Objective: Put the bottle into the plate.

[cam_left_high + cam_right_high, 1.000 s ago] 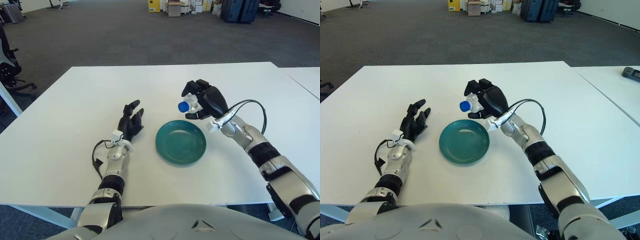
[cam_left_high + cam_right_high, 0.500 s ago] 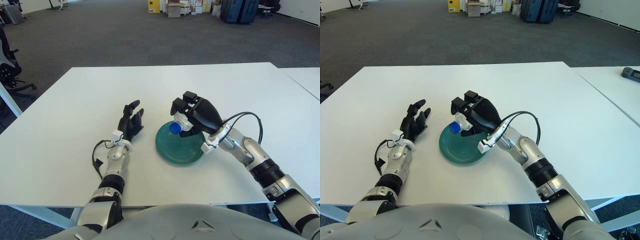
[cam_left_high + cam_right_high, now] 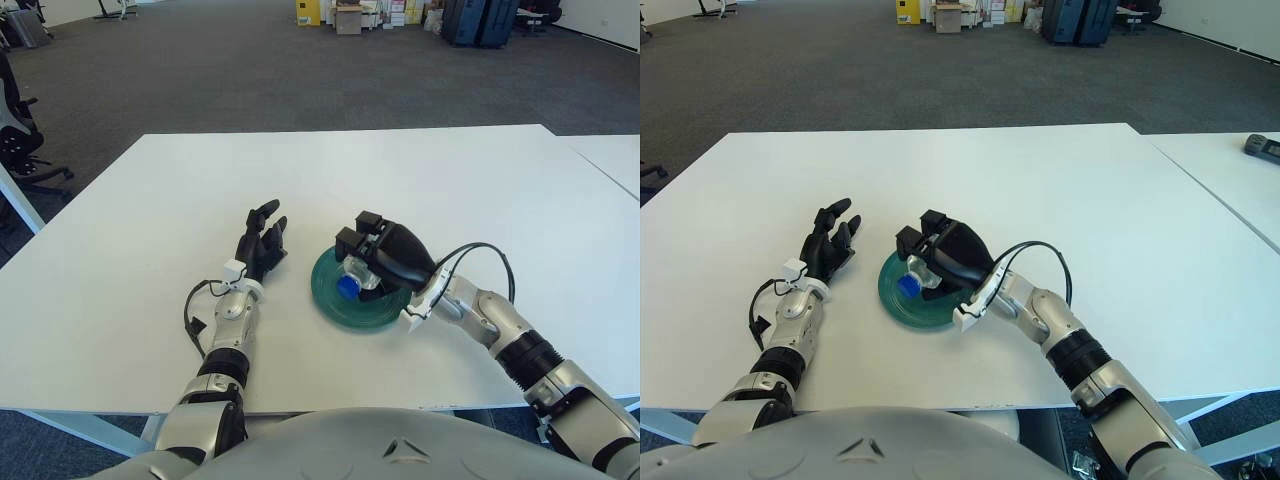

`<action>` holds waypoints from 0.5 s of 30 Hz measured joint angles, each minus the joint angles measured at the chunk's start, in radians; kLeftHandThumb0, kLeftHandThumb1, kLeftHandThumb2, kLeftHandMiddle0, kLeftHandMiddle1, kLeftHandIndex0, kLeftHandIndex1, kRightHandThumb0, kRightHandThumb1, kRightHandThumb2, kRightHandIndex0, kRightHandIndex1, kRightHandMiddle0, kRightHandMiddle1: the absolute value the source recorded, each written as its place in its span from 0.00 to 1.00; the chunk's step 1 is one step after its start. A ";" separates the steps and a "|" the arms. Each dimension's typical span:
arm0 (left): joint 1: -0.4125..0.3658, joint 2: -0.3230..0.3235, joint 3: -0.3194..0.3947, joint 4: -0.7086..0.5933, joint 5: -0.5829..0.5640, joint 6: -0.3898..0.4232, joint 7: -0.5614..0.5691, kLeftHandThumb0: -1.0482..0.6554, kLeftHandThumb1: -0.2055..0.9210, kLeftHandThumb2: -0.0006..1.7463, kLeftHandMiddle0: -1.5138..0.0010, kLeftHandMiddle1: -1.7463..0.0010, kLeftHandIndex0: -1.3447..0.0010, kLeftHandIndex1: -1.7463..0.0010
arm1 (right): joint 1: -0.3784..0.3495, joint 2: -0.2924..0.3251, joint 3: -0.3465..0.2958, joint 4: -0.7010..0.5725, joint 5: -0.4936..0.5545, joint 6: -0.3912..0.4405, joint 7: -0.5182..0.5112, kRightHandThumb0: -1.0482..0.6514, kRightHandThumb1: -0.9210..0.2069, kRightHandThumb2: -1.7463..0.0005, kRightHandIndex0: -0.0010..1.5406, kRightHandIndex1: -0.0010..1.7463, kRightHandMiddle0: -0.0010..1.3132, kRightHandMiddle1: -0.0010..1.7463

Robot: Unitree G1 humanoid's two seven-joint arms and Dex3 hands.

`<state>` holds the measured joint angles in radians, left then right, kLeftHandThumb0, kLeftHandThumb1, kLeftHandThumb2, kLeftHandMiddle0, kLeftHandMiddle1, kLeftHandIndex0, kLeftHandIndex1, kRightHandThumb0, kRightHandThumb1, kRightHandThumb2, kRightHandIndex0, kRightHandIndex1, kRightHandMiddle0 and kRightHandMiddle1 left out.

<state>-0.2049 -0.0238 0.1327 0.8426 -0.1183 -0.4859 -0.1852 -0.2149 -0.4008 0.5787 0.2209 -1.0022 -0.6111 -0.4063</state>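
A teal round plate (image 3: 335,307) lies on the white table (image 3: 120,250) in front of me. My right hand (image 3: 375,262) is curled around a small clear bottle with a blue cap (image 3: 347,288) and holds it down over the plate, cap pointing toward me and left. The bottle's body is mostly hidden under the hand. In the right eye view the hand (image 3: 938,258) covers much of the plate (image 3: 898,305). My left hand (image 3: 262,243) rests on the table left of the plate, fingers relaxed and holding nothing.
A second white table (image 3: 610,155) adjoins on the right, with a dark object (image 3: 1262,146) on it. Boxes and dark cases (image 3: 480,20) stand far back on the carpet floor. An office chair (image 3: 15,140) stands at the far left.
My right hand carried the bottle from above and behind the plate toward me and down, until it sits low over the plate. My left hand has not moved.
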 measured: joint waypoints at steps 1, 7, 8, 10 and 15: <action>0.000 0.000 0.000 0.000 0.000 0.000 0.000 0.18 1.00 0.49 0.72 0.99 1.00 0.50 | 0.003 0.003 0.007 0.006 -0.003 0.002 0.000 0.32 0.63 0.17 0.79 1.00 0.53 1.00; -0.003 0.000 0.000 0.004 0.000 0.000 0.000 0.18 1.00 0.50 0.72 0.99 1.00 0.50 | 0.004 0.022 0.042 0.058 -0.023 0.005 -0.004 0.32 0.63 0.17 0.79 1.00 0.53 1.00; -0.003 0.000 0.000 0.005 0.000 0.000 0.000 0.18 1.00 0.50 0.72 0.99 1.00 0.50 | 0.004 0.026 0.046 0.070 -0.028 0.005 -0.006 0.32 0.63 0.17 0.79 1.00 0.53 1.00; -0.004 0.000 0.000 0.007 0.000 0.000 0.000 0.18 1.00 0.50 0.72 0.99 1.00 0.50 | 0.003 0.035 0.050 0.088 -0.030 0.005 -0.016 0.32 0.63 0.17 0.79 1.00 0.53 1.00; -0.007 0.000 0.001 0.011 0.001 0.000 0.000 0.18 1.00 0.50 0.71 0.99 1.00 0.50 | -0.009 0.048 0.058 0.118 -0.036 0.003 -0.058 0.32 0.63 0.18 0.79 1.00 0.53 1.00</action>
<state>-0.2117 -0.0235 0.1332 0.8537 -0.1176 -0.4864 -0.1851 -0.2242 -0.3524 0.6371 0.3385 -1.0378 -0.6084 -0.4641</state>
